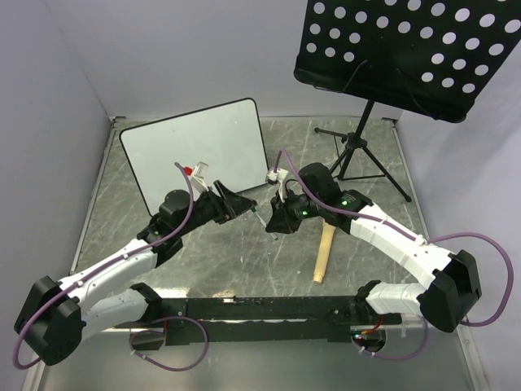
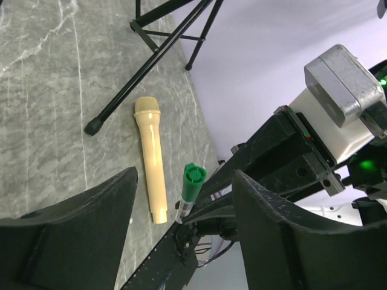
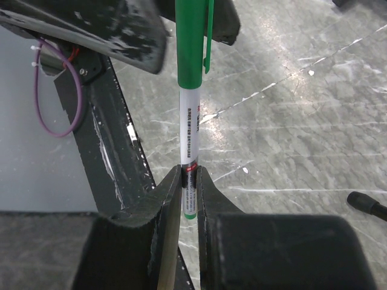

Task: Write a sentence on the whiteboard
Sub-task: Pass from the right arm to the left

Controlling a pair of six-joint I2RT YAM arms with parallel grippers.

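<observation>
tabletop (image 1: 244, 259): grey marbled slab, walled on the left and at the back, arm bases along the near edge.
whiteboard (image 1: 195, 151): far-left part of the tabletop, turned at an angle. Large white rectangle, rounded corners, thin black frame. Face reads plain white from the top view. It doesn't lie flat but is propped.
music stand (image 1: 407, 53): black perforated desk at the far right, tripod legs on the tabletop, well apart from the whiteboard.
left claw (image 2: 184, 181): fingers spread wide, one on each side of the marker's green cap, a gap showing on both sides, nothing gripped.
right claw (image 3: 189, 178): clamped tight on the lower end of the marker barrel.
cream stick (image 2: 151, 163): lies on the tabletop right of centre, near a tripod leg, touching nothing else.
marker (image 3: 189, 121): white barrel, green cap with clip, cap pointing at the left claw.
hidden: whiteboard's near edge is partly covered by the left wrist; barrel print is too small to read; music stand is cut off at the top and right.
room: both claws meet at mid-tabletop just in front of the whiteboard; bare slab lies between whiteboard and tripod and in front of the claws.
</observation>
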